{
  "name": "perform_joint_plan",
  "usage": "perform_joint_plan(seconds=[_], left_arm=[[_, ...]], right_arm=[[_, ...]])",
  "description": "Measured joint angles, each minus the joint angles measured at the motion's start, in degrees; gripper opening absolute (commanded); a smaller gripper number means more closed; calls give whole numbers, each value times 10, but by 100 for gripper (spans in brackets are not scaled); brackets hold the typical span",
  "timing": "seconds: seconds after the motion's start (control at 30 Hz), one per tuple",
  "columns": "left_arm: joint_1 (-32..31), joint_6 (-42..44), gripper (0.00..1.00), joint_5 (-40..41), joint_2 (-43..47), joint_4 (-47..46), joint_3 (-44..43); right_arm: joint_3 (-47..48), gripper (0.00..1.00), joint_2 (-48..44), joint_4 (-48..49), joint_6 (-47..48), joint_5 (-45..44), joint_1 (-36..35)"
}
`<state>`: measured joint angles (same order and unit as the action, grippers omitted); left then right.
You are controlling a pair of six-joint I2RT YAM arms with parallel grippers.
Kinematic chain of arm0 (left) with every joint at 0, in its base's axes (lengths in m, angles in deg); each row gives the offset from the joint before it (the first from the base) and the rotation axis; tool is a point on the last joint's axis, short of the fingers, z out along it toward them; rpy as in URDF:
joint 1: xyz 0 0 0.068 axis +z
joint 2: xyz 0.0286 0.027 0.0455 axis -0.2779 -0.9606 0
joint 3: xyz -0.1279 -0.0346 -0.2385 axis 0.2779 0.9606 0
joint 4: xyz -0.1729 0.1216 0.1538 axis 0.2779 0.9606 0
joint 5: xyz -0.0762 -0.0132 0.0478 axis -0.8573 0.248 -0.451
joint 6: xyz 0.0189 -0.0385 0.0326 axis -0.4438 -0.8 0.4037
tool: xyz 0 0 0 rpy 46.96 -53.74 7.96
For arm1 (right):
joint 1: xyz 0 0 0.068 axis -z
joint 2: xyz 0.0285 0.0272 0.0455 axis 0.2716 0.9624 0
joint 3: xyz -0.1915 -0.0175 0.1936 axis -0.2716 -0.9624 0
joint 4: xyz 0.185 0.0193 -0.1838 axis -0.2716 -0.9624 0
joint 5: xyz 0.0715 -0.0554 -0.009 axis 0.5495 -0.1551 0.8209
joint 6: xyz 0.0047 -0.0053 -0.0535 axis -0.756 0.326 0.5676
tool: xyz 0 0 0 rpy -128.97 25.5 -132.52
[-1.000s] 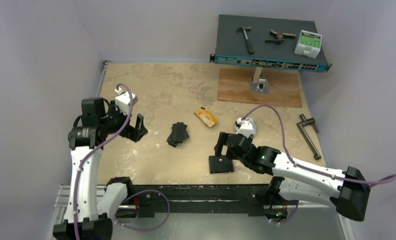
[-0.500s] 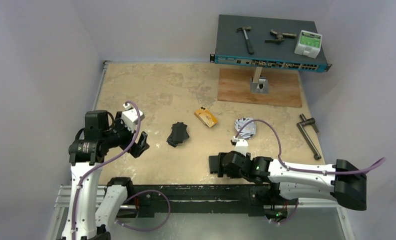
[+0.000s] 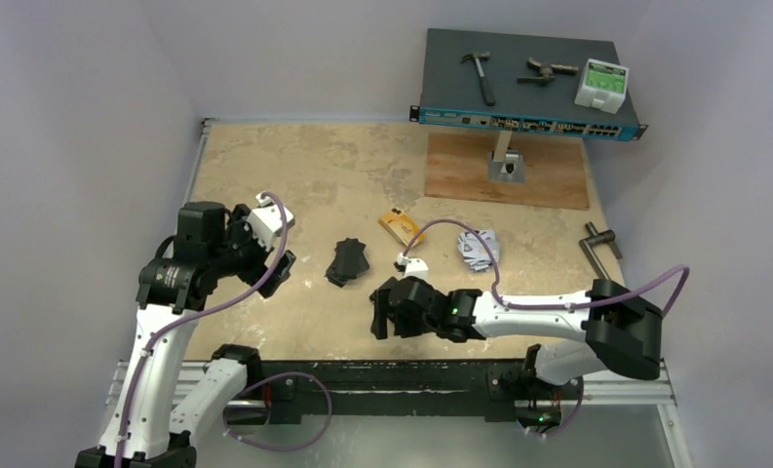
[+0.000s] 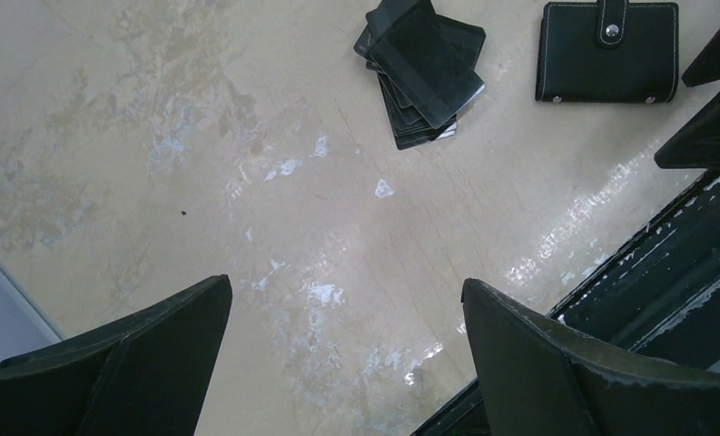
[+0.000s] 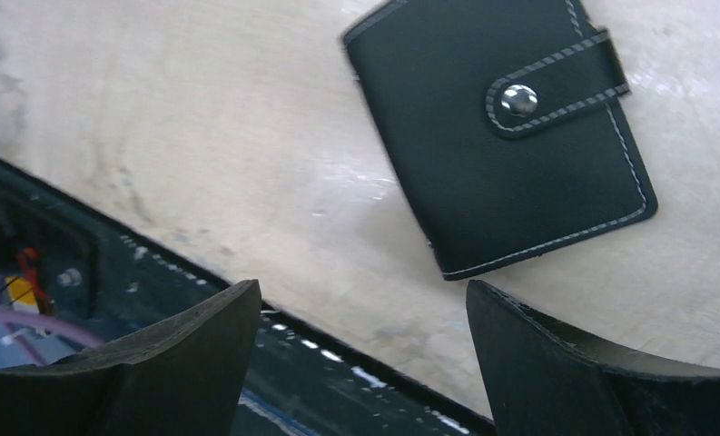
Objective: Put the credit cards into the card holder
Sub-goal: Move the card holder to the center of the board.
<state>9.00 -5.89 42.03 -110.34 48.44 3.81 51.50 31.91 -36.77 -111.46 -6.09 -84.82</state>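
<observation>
Beneath the wide-spread right pincer (image 5: 360, 304) lies a flat, stitched black card holder (image 5: 483, 154).

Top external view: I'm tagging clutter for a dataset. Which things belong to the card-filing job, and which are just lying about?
Job: black stitched snap-tab card holder; silver-white patterned cards; fanned stack of dark thin cards, probably.
Lying about: blue-fronted network switch; small hammer; small orange-yellow box; white-green box; brown wooden board; black metal crank handle.
</observation>
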Motion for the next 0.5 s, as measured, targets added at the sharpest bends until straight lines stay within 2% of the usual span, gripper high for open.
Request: perform_joint_plan(seconds=[0.13, 0.27, 0.37, 0.5], left_arm=[[-17, 13, 100, 15, 3, 3, 0], [-43, 18, 100, 28, 3, 4, 9], [-71, 16, 100, 34, 6, 6, 19], [-92, 1, 100, 34, 28, 4, 37]], right_arm=[[33, 85, -27, -24, 21, -4, -5], [69, 85, -65, -73, 50, -59, -6], [89, 85, -35, -87, 66, -109, -5], [94, 85, 67, -91, 83, -153, 3]])
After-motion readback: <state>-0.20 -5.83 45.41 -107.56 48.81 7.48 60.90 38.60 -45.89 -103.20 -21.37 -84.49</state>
